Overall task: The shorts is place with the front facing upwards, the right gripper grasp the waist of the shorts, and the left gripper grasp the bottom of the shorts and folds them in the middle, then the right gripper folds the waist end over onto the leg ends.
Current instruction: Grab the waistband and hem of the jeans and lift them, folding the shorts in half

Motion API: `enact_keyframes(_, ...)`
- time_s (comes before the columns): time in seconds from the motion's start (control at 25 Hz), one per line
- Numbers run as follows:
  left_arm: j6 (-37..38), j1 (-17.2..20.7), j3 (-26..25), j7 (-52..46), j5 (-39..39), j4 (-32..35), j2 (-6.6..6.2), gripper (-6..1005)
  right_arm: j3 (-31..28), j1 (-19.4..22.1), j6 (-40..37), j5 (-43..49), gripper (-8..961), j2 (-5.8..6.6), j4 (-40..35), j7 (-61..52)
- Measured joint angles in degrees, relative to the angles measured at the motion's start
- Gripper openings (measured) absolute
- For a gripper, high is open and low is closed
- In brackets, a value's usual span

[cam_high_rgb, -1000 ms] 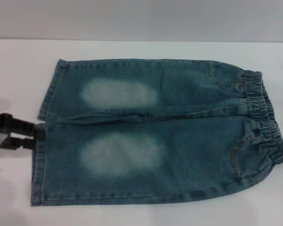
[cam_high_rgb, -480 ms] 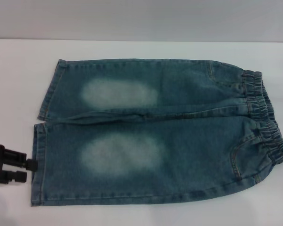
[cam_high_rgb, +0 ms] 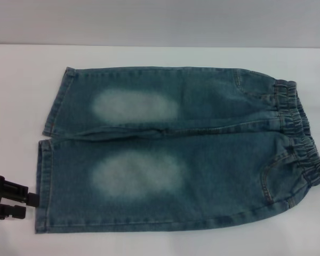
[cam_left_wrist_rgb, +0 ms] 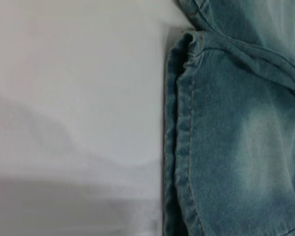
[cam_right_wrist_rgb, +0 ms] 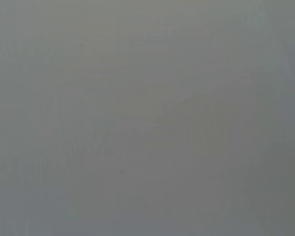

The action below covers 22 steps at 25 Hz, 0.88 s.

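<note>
Left gripper (cam_high_rgb: 32,205) is hovering just beside the near leg's hemmed cuff (cam_high_rgb: 41,186), its black fingers apparently parted with nothing between them. Beyond it, the denim shorts (cam_high_rgb: 176,149) are lying flat, front up, on the white table (cam_high_rgb: 21,85), gathered waistband (cam_high_rgb: 301,133) pointing rightward.

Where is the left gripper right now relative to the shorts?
In the head view the left gripper sits low on the left, on the white table, right beside the hem of the nearer leg of the shorts.
</note>
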State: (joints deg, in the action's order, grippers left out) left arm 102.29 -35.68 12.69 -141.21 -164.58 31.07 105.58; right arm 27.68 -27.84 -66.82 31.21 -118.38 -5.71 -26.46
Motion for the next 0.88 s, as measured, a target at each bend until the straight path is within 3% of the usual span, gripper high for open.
enact_keyframes(0.36,-0.76,0.13,0.18,-0.04,-0.13,-0.28,0.14,482,-0.27,-0.02,0.48,0.00,654,0.31,-0.08,-0.01)
enact_keyframes(0.88,-0.78,0.18,0.24,0.49,0.06,-0.39,1.70,475,-0.09,-0.02,0.48,0.00,655,0.45,-0.38,-0.53)
